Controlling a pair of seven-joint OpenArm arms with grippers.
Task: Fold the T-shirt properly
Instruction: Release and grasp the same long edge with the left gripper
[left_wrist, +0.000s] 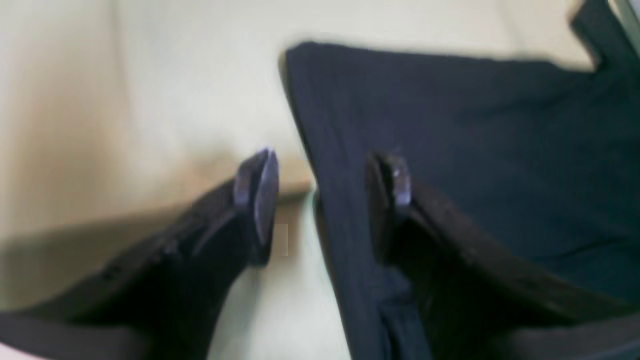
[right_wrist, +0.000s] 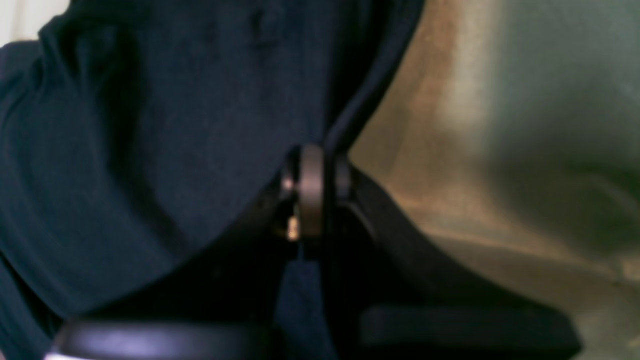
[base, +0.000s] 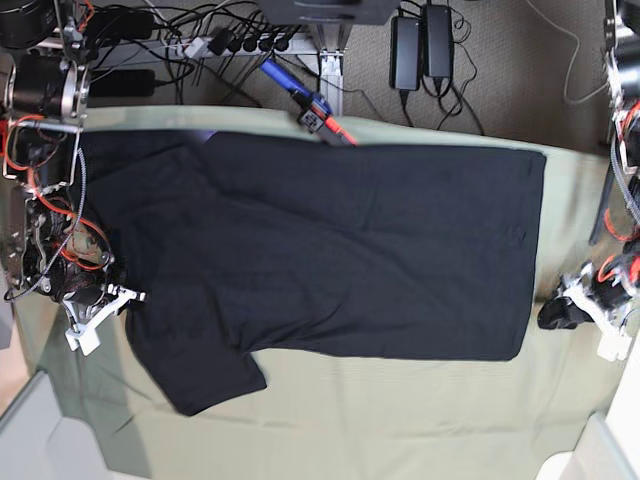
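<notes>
The black T-shirt (base: 330, 245) lies spread flat on the pale green table cloth (base: 400, 420), with one sleeve (base: 200, 375) pointing toward the front edge. No print shows. My right gripper (right_wrist: 312, 192) is shut on the shirt's edge (right_wrist: 150, 150); in the base view it (base: 122, 296) sits at the shirt's left side. My left gripper (left_wrist: 324, 197) is open and straddles the shirt's edge (left_wrist: 475, 150), with one finger over cloth and one over the table. In the base view it (base: 550, 314) is beside the shirt's right hem.
A blue and red tool (base: 305, 100) lies at the table's far edge, touching the shirt's top side. Cables and power bricks (base: 420, 45) lie on the floor beyond. The table's front corners (base: 590, 450) are near.
</notes>
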